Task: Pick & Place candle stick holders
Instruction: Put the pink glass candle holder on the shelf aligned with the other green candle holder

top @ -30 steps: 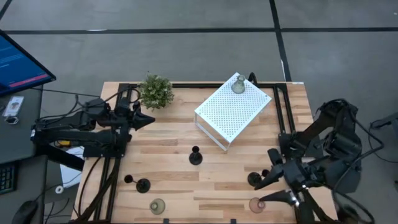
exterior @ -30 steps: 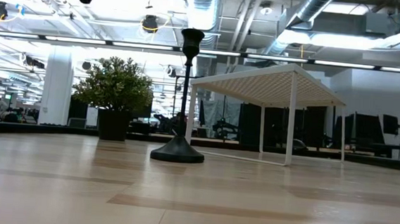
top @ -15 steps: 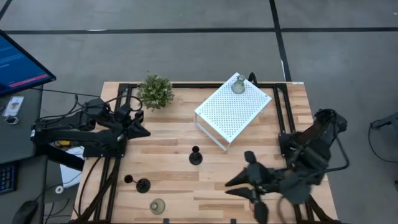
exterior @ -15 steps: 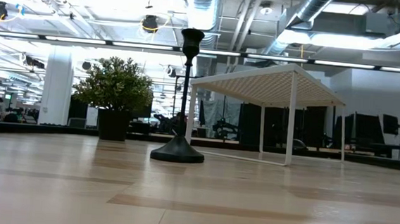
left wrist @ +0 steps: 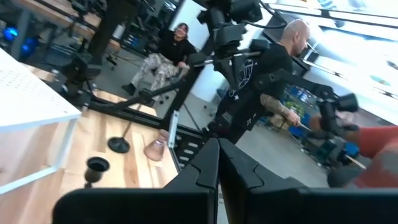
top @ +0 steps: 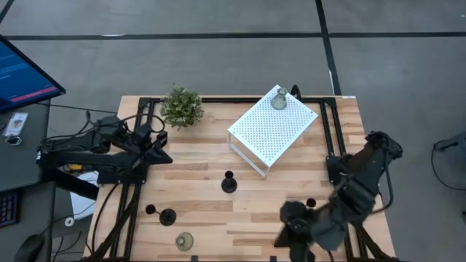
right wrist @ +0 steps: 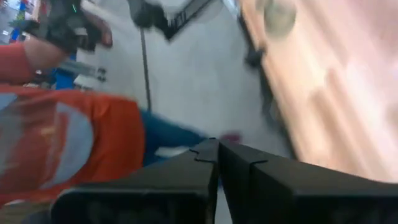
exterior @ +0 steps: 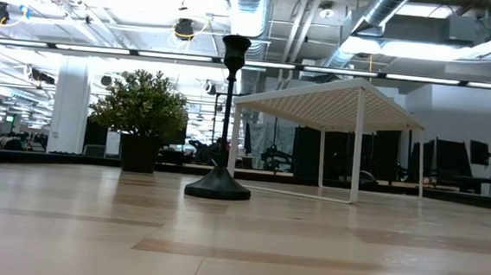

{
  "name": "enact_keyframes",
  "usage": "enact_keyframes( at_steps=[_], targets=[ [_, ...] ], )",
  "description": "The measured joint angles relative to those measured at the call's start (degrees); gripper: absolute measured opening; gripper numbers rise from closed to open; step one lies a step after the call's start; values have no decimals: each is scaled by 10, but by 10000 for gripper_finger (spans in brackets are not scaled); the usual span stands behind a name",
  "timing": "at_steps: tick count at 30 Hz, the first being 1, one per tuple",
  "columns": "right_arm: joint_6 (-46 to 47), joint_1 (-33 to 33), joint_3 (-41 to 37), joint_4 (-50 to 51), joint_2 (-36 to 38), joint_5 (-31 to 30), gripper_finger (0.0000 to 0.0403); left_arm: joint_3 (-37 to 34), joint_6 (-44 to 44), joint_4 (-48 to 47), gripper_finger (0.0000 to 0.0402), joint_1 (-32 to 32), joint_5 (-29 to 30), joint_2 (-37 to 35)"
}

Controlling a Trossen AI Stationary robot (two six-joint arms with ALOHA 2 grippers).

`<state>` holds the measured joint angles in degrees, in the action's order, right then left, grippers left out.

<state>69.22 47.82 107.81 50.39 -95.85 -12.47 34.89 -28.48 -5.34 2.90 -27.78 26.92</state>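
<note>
One black holder (top: 228, 183) stands on its round base at mid-table and also shows in the low view (exterior: 222, 123). A second black holder (top: 166, 215) and a greenish glass holder (top: 184, 241) stand near the front left. Another greenish glass holder (top: 279, 100) sits on the white perforated box (top: 273, 129). The top of the third black holder (top: 311, 203) shows beside my right arm. The pink holder (left wrist: 155, 150) shows only in the left wrist view. My left gripper (top: 164, 149) is shut and empty at the left. My right gripper (top: 287, 233) is shut and blurred, at the front edge.
A green potted plant (top: 182, 106) stands at the far left of the table. Black frame rails (top: 331, 138) run along the table's sides. People show beyond the table in the left wrist view (left wrist: 261, 81) and close by in the right wrist view (right wrist: 68, 143).
My right arm has swung quickly from the table's right side toward its left along the near edge and now covers the spot where the pink holder stood. My left gripper has moved a little toward the near edge.
</note>
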Motion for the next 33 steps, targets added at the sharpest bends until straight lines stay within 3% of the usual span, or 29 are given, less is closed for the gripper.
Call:
enact_keyframes(
  at_steps=[7,13,22,28,33],
  targets=[
    [312,102,0,102,0,23,4,0,11,0,5,0,-22,0],
    [585,166,0,253,-18,34,4,0,16,0,4,0,-22,0],
    [564,149,0,302,-47,54,104,0,13,0,6,0,-21,0],
    [567,128,0,392,-64,119,184,0,12,0,7,0,-21,0],
    [578,132,-10,387,-66,125,230,0,12,0,8,0,-21,0]
  ],
)
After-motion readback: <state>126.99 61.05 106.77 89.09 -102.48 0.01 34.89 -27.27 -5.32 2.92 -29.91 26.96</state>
